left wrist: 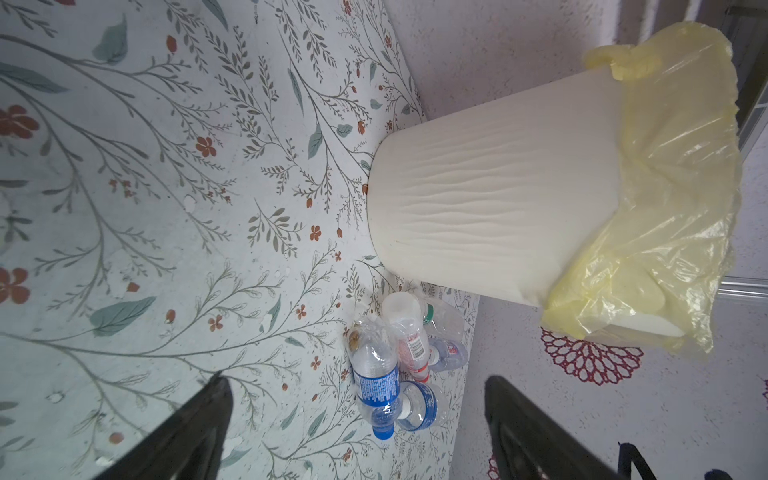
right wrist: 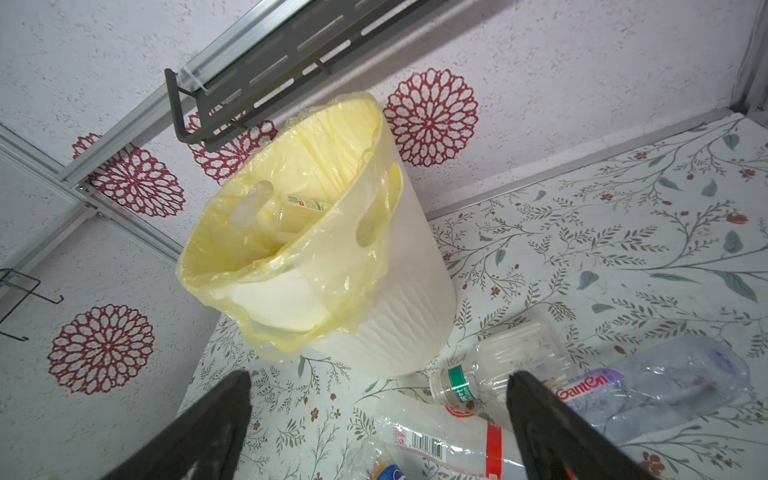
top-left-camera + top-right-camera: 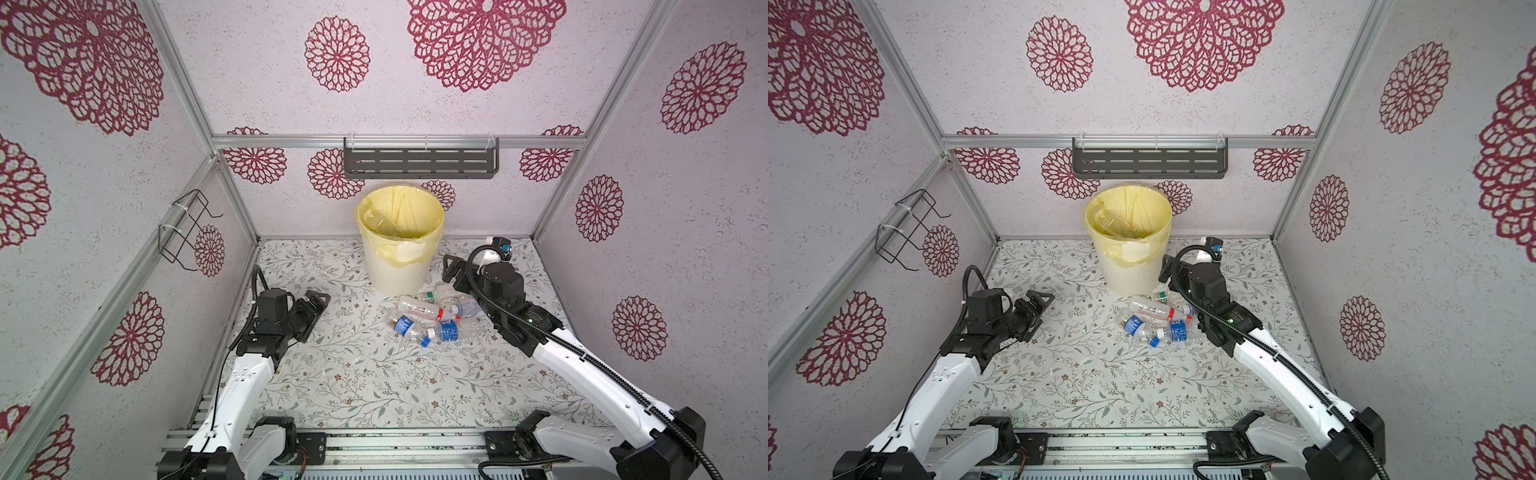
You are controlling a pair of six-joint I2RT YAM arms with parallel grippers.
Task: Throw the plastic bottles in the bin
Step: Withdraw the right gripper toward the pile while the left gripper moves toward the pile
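Right wrist: bottles beside right gripper

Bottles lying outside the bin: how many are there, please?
5, clustered by the bin: green-capped nearest it, red-labelled, purple-labelled by the right arm, two blue-labelled frontmost; more may hide.

Bright, soft light is everywhere and seems to come from above. Shadows on the bench are faint. The yellow bag shines a little. Both top views are clear. In the left wrist view the bench edge looks curved, and the black fingers are blurry.
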